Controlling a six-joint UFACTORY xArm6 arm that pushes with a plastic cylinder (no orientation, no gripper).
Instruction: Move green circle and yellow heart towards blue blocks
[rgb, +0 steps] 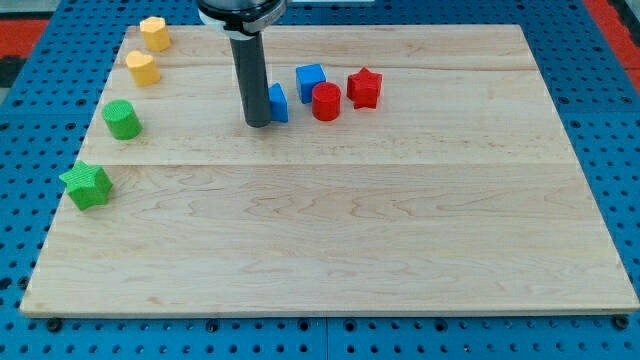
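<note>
Pale wooden planks make up the surface (330, 240), which rests on a blue pegboard base (610, 120) dotted with holes; a patch of red shows at the upper corners of the frame.

The arm carries no pincer, so there is nothing to report as apart or together: it ends in a dark rod coming down from the top of the frame, and my tip (258, 123) sits on the wood in the upper middle of the view. The tip is just to the left of a blue block (278, 102), seemingly touching it and hiding part of it, so that block's shape cannot be made out. A blue cube (311, 82) lies a little up and to the right of it. Beside these, a red cylinder (326, 102) stands near the cube's lower right, and a red star (364, 88) sits just right of the cylinder.

Along the left edge four blocks run in a loose column, all well apart from the tip and the blue blocks. The green circle (122, 119) is at the middle left. Above it is the yellow heart (142, 68), and higher still, near the upper left corner, another yellow block (154, 33) of unclear shape. A green star (87, 186) lies lowest, at the board's left edge.
</note>
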